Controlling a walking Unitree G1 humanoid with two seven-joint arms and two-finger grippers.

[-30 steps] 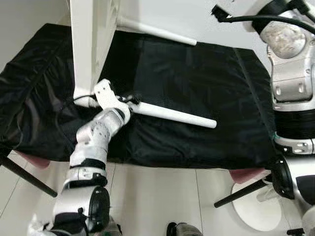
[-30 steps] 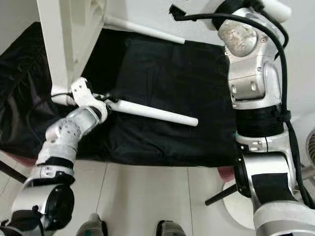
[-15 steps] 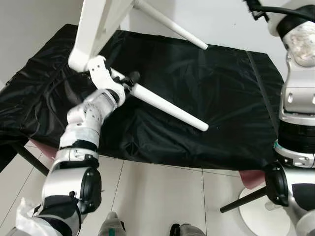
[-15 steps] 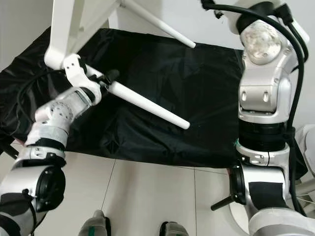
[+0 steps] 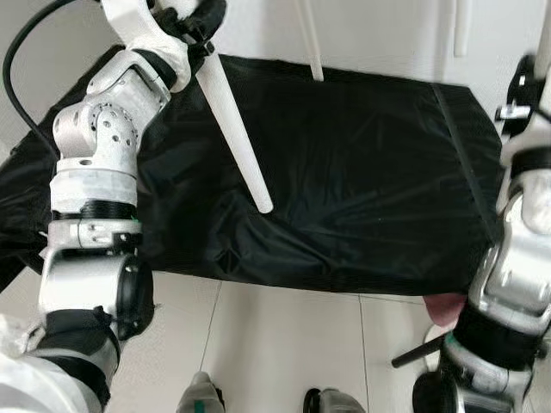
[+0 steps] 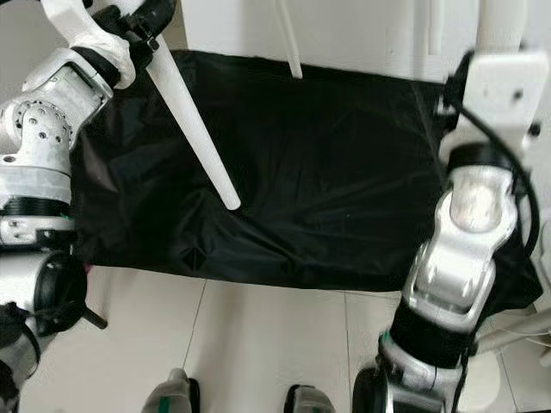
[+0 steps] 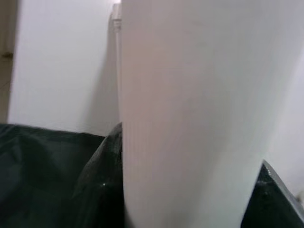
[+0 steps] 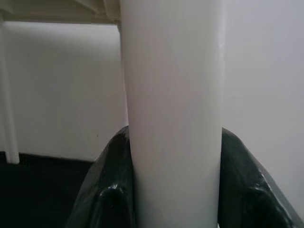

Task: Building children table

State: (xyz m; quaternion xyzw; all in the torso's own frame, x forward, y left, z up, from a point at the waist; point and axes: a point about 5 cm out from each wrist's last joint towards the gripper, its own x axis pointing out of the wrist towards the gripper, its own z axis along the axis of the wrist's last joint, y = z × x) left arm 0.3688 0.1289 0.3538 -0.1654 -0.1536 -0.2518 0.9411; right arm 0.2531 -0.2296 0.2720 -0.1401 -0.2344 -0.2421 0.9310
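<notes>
A black cloth (image 5: 362, 172) covers the surface below me. My left gripper (image 5: 194, 21) is clamped on a white table leg (image 5: 237, 129) that slants down from my fingers. My right gripper (image 8: 173, 190) grips another leg (image 8: 173, 95) between both fingers.

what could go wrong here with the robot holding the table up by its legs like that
Each gripper clamps a smooth white leg: the left gripper on the near leg, the right gripper on another leg. A leg could slip through the fingers, or the table twist if one arm leads. The near leg's free tip hangs low over the black cloth and might snag or drag it.
</notes>
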